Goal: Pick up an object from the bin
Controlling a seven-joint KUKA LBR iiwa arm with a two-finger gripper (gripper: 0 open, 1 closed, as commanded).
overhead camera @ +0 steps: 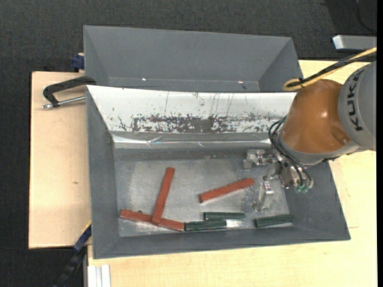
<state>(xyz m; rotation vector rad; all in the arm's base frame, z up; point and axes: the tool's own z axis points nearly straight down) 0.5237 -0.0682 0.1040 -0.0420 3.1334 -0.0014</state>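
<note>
A: Left side, entries?
B: Long red stick (163, 195), lying far to near. Another red stick (136, 216), lying left to right under its near end.
A: Near side, middle to right?
B: Left green stick (206, 225), middle green stick (224, 216), right green stick (273, 222), all flat.

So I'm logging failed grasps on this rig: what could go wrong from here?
The gripper hangs by the right end of the slanted flat red stick; grasped that far from its middle, the stick may tilt and slip out. A dark green flat stick lies close beside the gripper, near the grey metal bin's sloping right wall; a descent could nudge that stick or scrape the wall.
</note>
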